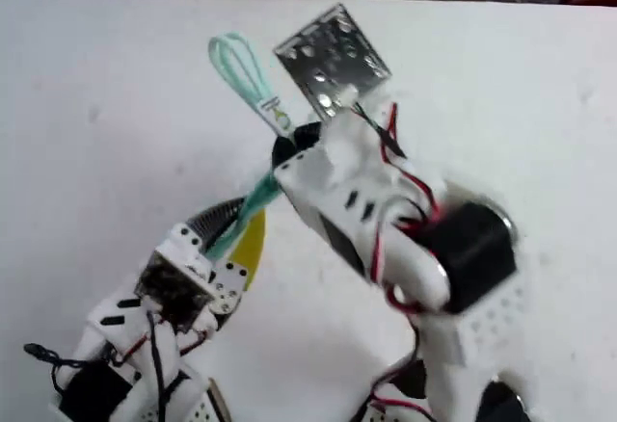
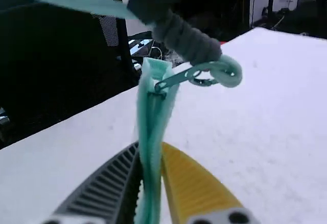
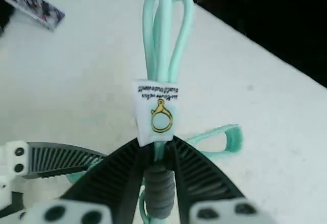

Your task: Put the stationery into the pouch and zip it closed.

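Mint-green fabric pouch (image 2: 152, 116), thin and flat, sits over the white table (image 1: 116, 104), pinched edge-on between the left gripper's (image 2: 152, 152) ribbed grey and smooth yellow fingers. The right gripper's (image 3: 156, 146) ribbed black fingers clamp a round mint cord (image 3: 163, 29) beside its white tag (image 3: 156, 114).

Both arms are white plastic. Lower left, the left arm (image 1: 145, 340) trails black wire (image 1: 43, 355), and the left gripper (image 2: 151, 155) has one yellow finger (image 2: 194, 188). At centre, the right arm (image 1: 333, 186) carries red cables (image 1: 416, 189) and a black motor block (image 1: 472, 249).

Soft cloth pouch (image 2: 153, 132), matt table (image 1: 96, 152)
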Robot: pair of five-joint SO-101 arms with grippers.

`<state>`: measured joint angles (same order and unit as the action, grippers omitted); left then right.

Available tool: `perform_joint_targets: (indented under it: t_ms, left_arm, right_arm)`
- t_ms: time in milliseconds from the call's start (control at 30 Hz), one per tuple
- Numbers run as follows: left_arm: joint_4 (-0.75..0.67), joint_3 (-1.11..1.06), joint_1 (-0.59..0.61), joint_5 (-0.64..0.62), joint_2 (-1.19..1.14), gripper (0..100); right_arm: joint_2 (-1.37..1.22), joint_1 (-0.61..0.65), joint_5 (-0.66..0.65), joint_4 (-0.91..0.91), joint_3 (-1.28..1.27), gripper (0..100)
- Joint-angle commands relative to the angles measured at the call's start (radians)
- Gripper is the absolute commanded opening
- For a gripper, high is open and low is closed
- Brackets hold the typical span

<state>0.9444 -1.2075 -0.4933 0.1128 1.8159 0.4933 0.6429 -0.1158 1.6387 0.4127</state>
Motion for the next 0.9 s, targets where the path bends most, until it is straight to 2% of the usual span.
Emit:
perform_joint_targets:
  t_ms: [0, 233, 400, 500, 633, 700, 867]
  left_arm:
    - [-0.029, 0.071, -0.008, -0.048, 0.01, 2]
    - [0.031, 0.044, -0.005, -0.054, 0.01, 3]
    - [0.112, 0.048, -0.005, -0.055, 0.01, 15]
    - [0.12, 0.055, 0.031, -0.063, 0.01, 18]
    - [0.149, 0.135, 0.094, -0.189, 0.01, 21]
    - [0.167, 0.152, 0.099, -0.203, 0.01, 23]
    - [0.147, 0.126, 0.097, -0.201, 0.01, 19]
  right_arm:
    - [0.058, 0.05, 0.031, -0.064, 0.005, 1.8]
    - [0.068, 0.067, 0.025, -0.157, -0.19, 1.8]
    - [0.068, 0.073, 0.028, -0.211, -0.267, 1.8]
    - [0.068, 0.074, 0.032, -0.219, -0.258, 1.8]
    - [0.067, 0.101, 0.031, -0.222, -0.232, 1.8]
    - [0.067, 0.124, 0.032, -0.222, -0.23, 1.8]
    - [0.068, 0.154, 0.032, -0.24, -0.23, 1.8]
